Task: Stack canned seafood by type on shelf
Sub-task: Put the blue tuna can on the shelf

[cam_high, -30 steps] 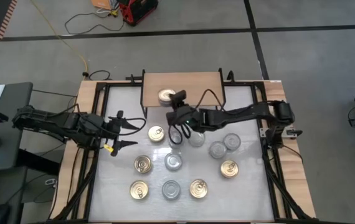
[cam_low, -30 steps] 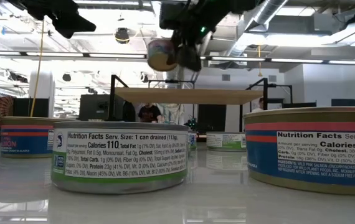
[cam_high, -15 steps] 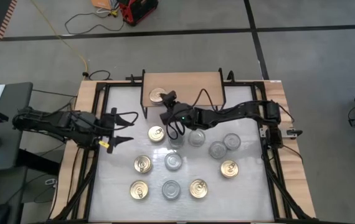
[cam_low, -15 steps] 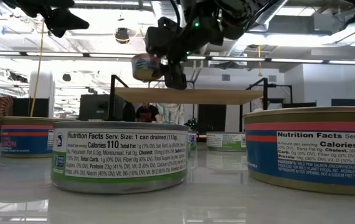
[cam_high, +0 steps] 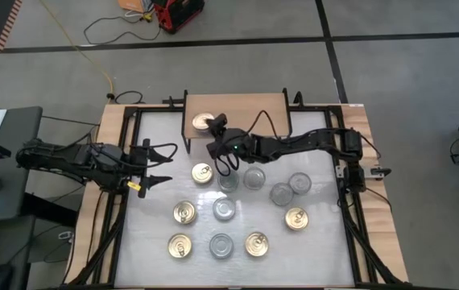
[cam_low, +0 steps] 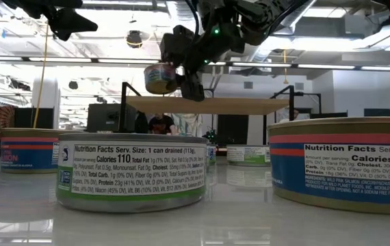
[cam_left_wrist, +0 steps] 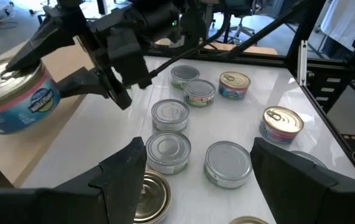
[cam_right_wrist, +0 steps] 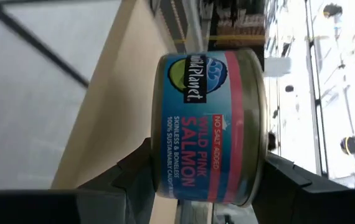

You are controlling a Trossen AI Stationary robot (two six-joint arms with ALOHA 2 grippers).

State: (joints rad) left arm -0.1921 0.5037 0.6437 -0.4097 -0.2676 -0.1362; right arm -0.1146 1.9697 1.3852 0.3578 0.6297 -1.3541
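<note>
My right gripper (cam_high: 208,127) reaches over the left end of the shelf (cam_high: 250,109) and is shut on a gold-topped can of pink salmon (cam_high: 203,122). In the low view that can (cam_low: 159,78) hangs just above the shelf board (cam_low: 243,104), tilted slightly. The right wrist view shows its blue and pink label (cam_right_wrist: 210,127) between my two fingers, with the wood (cam_right_wrist: 118,99) behind it. Several more cans stand on the white table, gold-topped (cam_high: 202,173) and silver-topped (cam_high: 254,178). My left gripper (cam_high: 163,165) waits open at the table's left side, holding nothing.
The loose cans spread across the middle and front of the table, from one gold-topped can (cam_high: 180,246) to another (cam_high: 296,218). Black frame rails (cam_high: 350,209) run along both sides. The shelf's right half is bare wood. A person (cam_low: 161,124) shows in the room behind.
The right gripper carried the can leftward over the shelf and brought it down toward the left end. The left gripper drew back a little to the left.
</note>
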